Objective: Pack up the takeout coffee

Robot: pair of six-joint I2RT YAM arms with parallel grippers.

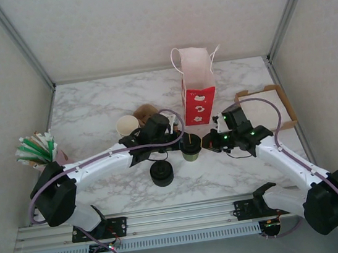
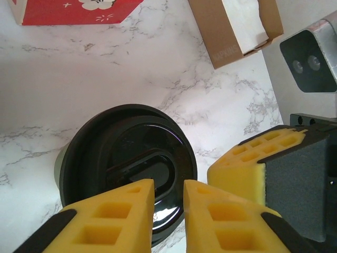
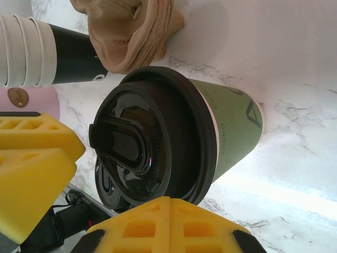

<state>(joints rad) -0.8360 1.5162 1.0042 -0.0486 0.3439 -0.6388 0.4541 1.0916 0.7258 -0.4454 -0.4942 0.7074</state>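
Observation:
The takeout coffee (image 1: 190, 148), an olive paper cup (image 3: 234, 126) with a round black lid (image 3: 152, 147), stands upright on the marble table between both grippers. My left gripper (image 1: 180, 140) hangs over the lid's near edge (image 2: 129, 163). Its yellow fingertips (image 2: 168, 197) stand a narrow gap apart with nothing clamped between them. My right gripper (image 1: 206, 143) comes in from the other side. It is shut, its two pads pressed together (image 3: 169, 203), and their tips sit at the lid's rim. Its yellow finger (image 2: 239, 168) appears in the left wrist view too.
A red and white paper bag (image 1: 199, 91) stands open behind the cup. A cardboard tray (image 1: 266, 107) lies at the right. A black stack of lids (image 1: 161, 173) sits in front, lidless cups (image 1: 127, 126) and a brown open pouch at the left, straws (image 1: 35, 149) farther left.

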